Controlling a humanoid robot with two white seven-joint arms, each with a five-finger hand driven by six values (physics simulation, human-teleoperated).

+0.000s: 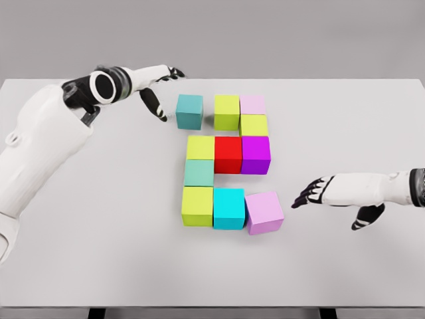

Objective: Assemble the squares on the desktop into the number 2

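From the head camera, the teal block (189, 111) sits at the far left of the figure on the table (99, 266), a gap apart from the green block (226, 111) to its right. The left hand (158, 90) is just left of it, fingers spread and holding nothing, thumb close to its side, so a push rightward looks due. The right hand (332, 196), also spread and empty, hovers near right, closer to the tilted pink block (265, 212).

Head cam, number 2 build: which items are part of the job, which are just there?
Job items:
- teal cube, apart at top left
- lime cube and pale pink cube, top row
- red cube, middle row
- tilted lilac cube, bottom right
- left robot hand, open, beside the teal cube

Just there:
- grey tabletop
- right robot hand, open, holding nothing
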